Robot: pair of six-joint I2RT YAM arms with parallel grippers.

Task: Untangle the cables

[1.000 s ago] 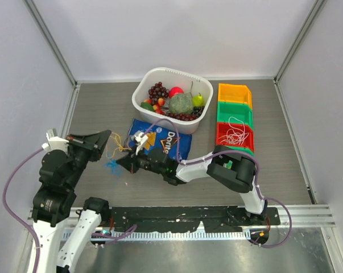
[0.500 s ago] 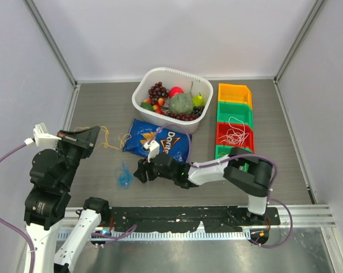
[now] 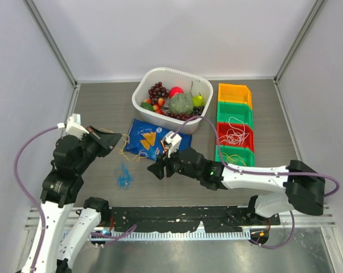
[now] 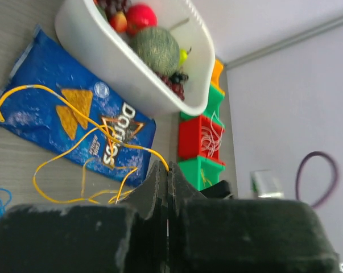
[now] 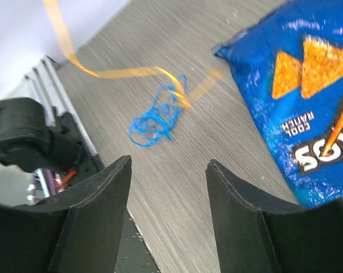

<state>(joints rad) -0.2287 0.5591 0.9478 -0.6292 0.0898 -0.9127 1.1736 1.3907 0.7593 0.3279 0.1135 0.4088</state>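
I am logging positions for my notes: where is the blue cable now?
In the top view, the blue cable lies bunched on the table, left of centre, between the chip bag and the near edge.

Blue foil Doritos bag [image 3: 154,143] as anchor: white plastic fruit tub [image 3: 138,91] just behind it, row of plastic bins [image 3: 235,94] off right, small blue cord bunch [image 3: 124,176] front-left on the table [image 3: 97,108], thin yellow cord [image 3: 127,150] at its left end.

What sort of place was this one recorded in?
Probably a lab robot test cell: a grey table boxed in by white panels, two arms bolted to a rail, and staged props, namely a fruit tub, coloured bins and a chip bag.
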